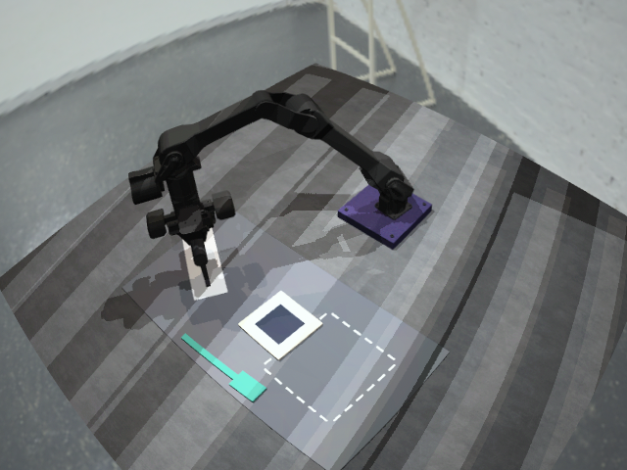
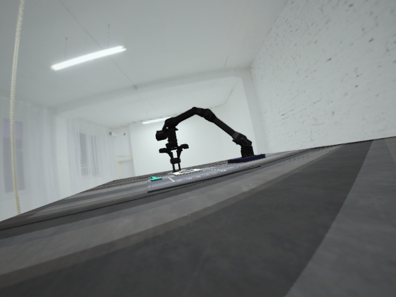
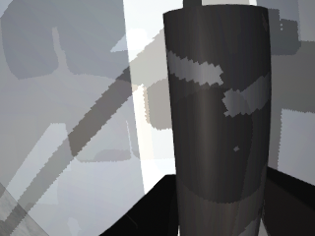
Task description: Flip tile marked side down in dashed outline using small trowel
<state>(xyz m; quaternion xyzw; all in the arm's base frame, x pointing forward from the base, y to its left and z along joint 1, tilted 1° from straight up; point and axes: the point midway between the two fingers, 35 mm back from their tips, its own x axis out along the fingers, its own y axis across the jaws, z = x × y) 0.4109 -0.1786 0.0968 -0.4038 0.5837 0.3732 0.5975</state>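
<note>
My gripper (image 1: 198, 238) (image 2: 175, 158) (image 3: 216, 181) is shut on the dark round handle (image 3: 217, 64) of the trowel, with a fingertip at each side in the wrist view. The trowel's white rectangular blade (image 1: 217, 287) (image 3: 154, 169) lies flat at the mat's far left part, below the raised handle. The tile (image 1: 279, 323) (image 2: 187, 172) lies flat on the mat (image 1: 422, 353), its dark marked square facing up. It overlaps the left side of the dashed outline (image 1: 331, 314). The handle hides part of the blade in the wrist view.
A teal paddle-shaped tool (image 1: 247, 385) (image 2: 156, 178) lies flat near the mat's front left edge, its thin stem pointing left. The arm's purple base plate (image 1: 390, 237) (image 2: 247, 158) stands behind the mat. The arm arches over the table from there.
</note>
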